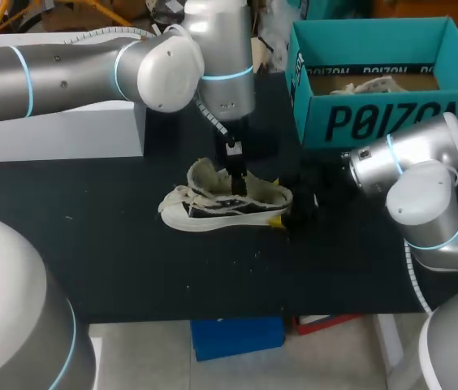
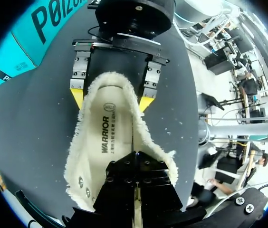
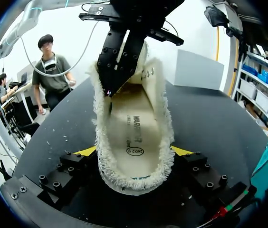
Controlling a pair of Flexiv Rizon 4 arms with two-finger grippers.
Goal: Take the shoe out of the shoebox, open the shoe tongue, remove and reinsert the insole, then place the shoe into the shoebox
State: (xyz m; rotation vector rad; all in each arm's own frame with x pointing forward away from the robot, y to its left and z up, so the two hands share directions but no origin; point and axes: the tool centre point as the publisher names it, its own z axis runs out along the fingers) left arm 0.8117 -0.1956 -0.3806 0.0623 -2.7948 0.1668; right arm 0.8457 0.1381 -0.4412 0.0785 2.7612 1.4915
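A white low sneaker [image 1: 213, 207] with dark side stripes and a frayed collar lies on the black table, its tongue [image 1: 202, 173] folded up. The pale insole [image 2: 110, 133] lies inside it. My left gripper [image 2: 135, 156] comes down from above into the shoe's opening, shut just over the insole beside the collar wall [image 3: 100, 109]. I cannot tell whether it pinches anything. My right gripper [image 3: 135, 151] sits low at the heel, with a yellow fingertip [image 3: 87, 151] pressed against each side of it. The teal shoebox [image 1: 375, 118] stands open at the back right.
The other shoe lies in the shoebox. A white box [image 1: 58, 130] stands at the back left under my left arm. The table's front edge [image 1: 213, 318] is near.
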